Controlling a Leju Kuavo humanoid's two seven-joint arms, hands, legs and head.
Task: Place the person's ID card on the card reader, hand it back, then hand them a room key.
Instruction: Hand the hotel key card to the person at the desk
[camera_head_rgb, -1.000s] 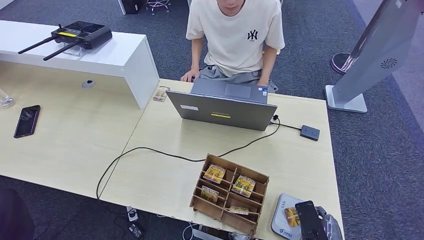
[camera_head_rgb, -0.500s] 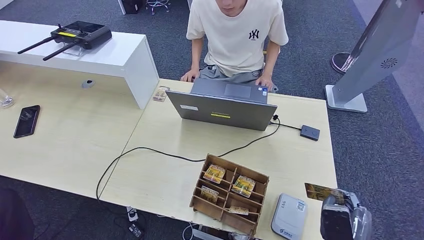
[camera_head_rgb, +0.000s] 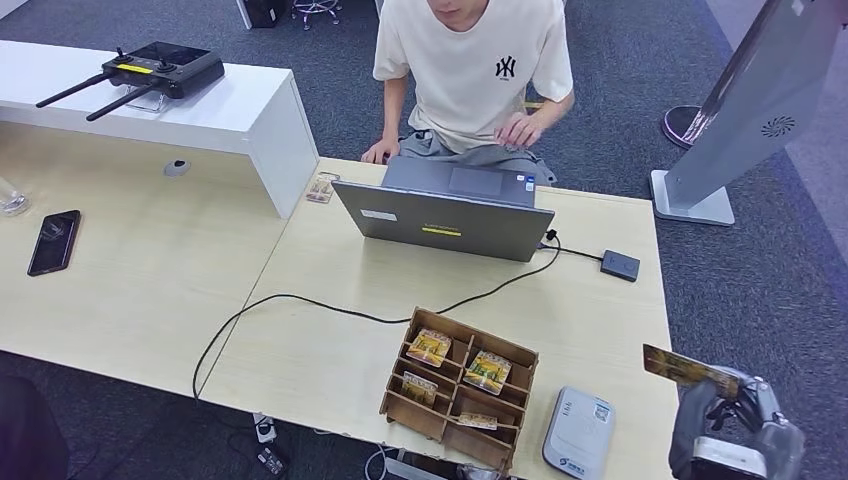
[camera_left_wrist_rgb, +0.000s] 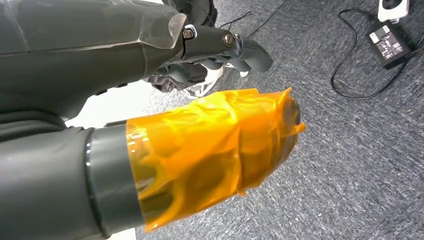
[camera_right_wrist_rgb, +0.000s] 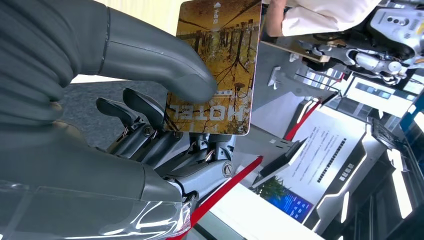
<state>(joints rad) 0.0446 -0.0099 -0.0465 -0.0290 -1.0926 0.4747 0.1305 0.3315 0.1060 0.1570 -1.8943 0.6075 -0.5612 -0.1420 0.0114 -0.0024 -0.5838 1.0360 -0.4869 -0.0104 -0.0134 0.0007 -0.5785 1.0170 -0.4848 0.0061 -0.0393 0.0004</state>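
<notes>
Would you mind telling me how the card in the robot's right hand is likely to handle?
The card is probably stiff: it juts flat from the right hand, no sag. Likely light, being thin. Its glossy face could slip, since the thumb presses on one end.

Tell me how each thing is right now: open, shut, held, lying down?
Laptop: open, screen toward the person.
Card: held up off the table by the right hand.
Card reader: flat on the table, nothing on it.
Wooden tray: cards lying in its compartments.
Black phone: lying flat, screen dark.
Left hand: holding nothing, above the carpet.
</notes>
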